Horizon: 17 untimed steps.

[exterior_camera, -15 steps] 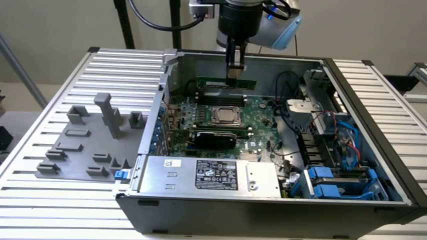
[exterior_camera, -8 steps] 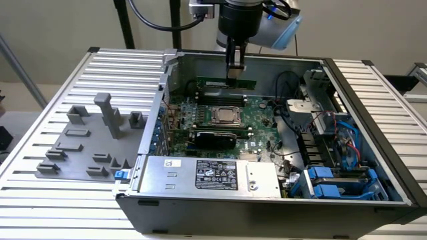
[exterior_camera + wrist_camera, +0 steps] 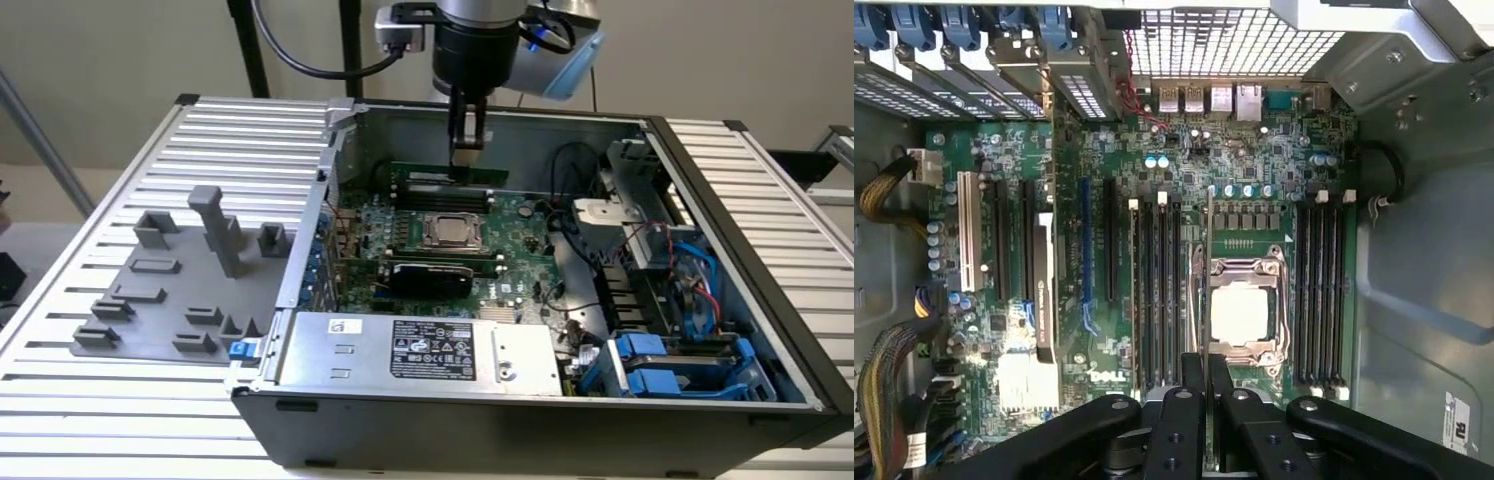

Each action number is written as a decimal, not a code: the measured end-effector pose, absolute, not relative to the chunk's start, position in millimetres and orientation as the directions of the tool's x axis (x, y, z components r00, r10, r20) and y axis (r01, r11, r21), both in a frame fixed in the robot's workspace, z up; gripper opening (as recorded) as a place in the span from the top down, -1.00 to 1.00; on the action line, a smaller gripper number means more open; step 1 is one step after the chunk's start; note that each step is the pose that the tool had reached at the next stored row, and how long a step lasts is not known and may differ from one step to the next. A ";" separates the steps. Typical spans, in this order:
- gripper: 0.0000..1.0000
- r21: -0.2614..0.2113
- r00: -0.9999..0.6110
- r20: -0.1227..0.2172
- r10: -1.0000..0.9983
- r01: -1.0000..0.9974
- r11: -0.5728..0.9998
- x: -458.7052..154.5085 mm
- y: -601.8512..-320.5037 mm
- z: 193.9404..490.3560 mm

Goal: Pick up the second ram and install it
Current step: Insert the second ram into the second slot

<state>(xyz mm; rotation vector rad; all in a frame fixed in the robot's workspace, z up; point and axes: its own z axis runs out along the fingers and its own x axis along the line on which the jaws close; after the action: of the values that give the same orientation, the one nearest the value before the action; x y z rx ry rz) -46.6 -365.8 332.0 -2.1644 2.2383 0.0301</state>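
The second ram (image 3: 430, 172), a thin green stick, hangs level above the back part of the motherboard (image 3: 514, 235) inside the open computer case. My gripper (image 3: 466, 148) comes straight down from above and is shut on the stick's top edge near its middle. In the wrist view the ram (image 3: 1210, 270) shows edge-on as a thin line running out from my gripper (image 3: 1207, 368). It sits between the bank of long black memory slots (image 3: 1157, 290) and the silver CPU (image 3: 1239, 310). I cannot tell whether its lower edge touches a slot.
A black expansion card (image 3: 427, 277) lies in front of the CPU (image 3: 451, 231). The silver power supply (image 3: 420, 350) fills the near side of the case. Cables and blue drive bays (image 3: 667, 360) crowd the exterior view's right. A grey fixture plate (image 3: 174, 290) sits outside the case.
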 end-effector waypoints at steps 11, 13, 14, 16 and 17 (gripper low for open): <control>1.00 -0.005 -0.030 -0.033 -0.999 -1.000 0.031 -46.8 -374.2 312.1; 1.00 -0.005 -0.030 -0.033 -0.999 -1.000 0.030 -46.7 -376.4 308.5; 1.00 -0.005 -0.029 -0.033 -0.999 -1.000 0.029 -46.7 -377.3 306.7; 1.00 -0.005 -0.028 -0.033 -0.999 -1.000 0.029 -46.5 -378.9 303.1; 1.00 -0.005 -0.028 -0.033 -0.999 -1.000 0.028 -46.3 -379.6 301.3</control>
<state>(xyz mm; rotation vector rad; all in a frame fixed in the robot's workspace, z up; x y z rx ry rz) -46.3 -379.6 301.3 -2.1707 2.2321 0.0303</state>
